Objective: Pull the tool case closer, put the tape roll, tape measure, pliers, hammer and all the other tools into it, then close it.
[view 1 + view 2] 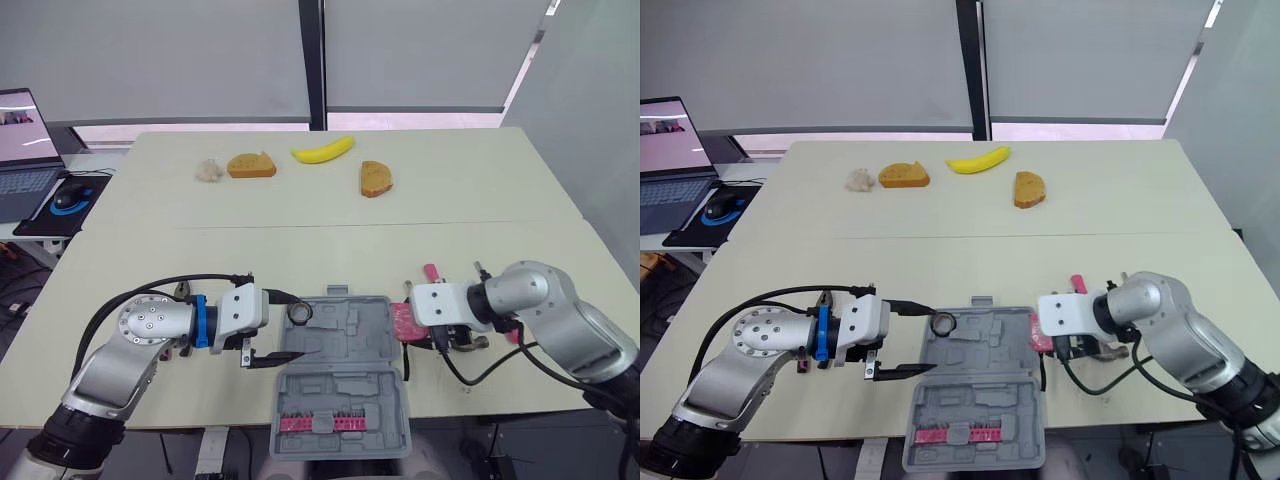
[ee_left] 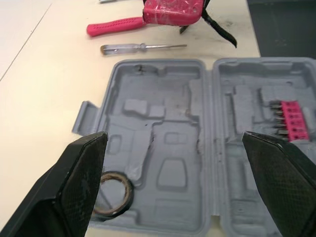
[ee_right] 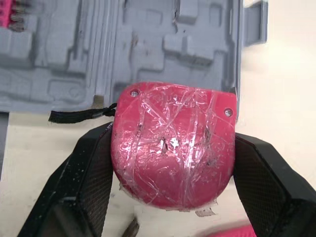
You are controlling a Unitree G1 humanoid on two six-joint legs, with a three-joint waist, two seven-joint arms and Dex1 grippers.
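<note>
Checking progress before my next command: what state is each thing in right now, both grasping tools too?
tool case: open, lying flat.
tape roll: lying inside the case, in a corner.
tape measure: clamped in the right tool, beside the case.
pliers: lying on the table, unpacked.
screwdriver: lying on the table, unpacked.
left tool: open, over the case.
right tool: shut on the tape measure.
laptop: open, screen lit.

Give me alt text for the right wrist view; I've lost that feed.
The right gripper clamps a red tape measure between its two black fingers, with the measure's black strap trailing to one side. Just beyond it lies the open grey case, showing its moulded slots, on the pale table.
</note>
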